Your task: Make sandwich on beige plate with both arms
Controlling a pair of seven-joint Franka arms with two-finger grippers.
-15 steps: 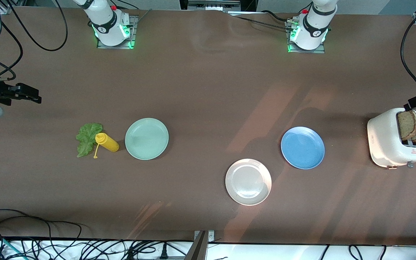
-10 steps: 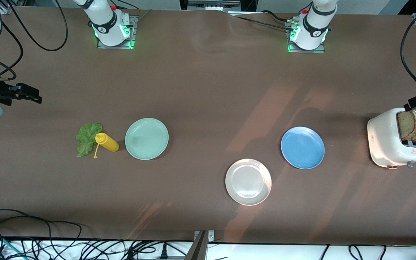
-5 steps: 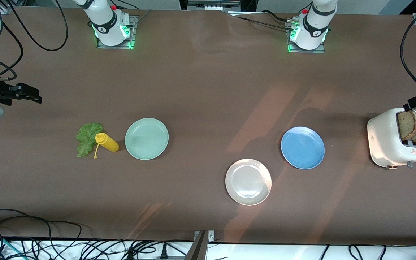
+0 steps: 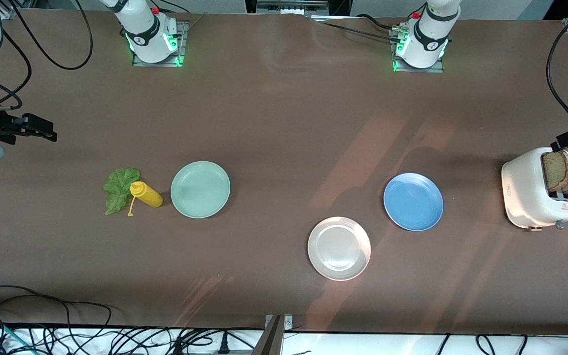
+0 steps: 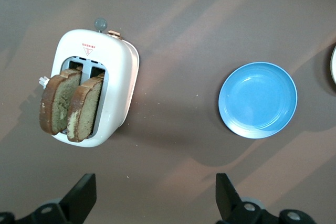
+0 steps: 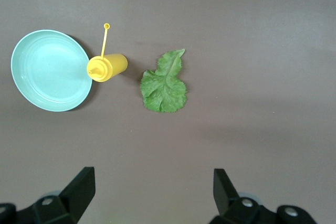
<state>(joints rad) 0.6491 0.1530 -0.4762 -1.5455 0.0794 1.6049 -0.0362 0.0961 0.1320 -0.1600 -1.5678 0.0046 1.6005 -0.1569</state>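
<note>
While both bread slices sit in the toaster and the lettuce lies on the table, the beige plate is bare; left gripper over the toaster's end and right gripper over the lettuce's end hover, fingers wide apart, empty.

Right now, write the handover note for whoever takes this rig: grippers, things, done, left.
Left gripper: open, holding nothing, up over the table beside the toaster.
Right gripper: open, holding nothing, up over the table by the lettuce leaf.
Two bread slices stand in the toaster at the left arm's end.
The lettuce lies on the table beside the yellow bottle and green plate.
Beige plate is bare, nearer the front camera than the blue plate.
Done: nothing.
Left: bread, lettuce, bread onto the beige plate.
</note>
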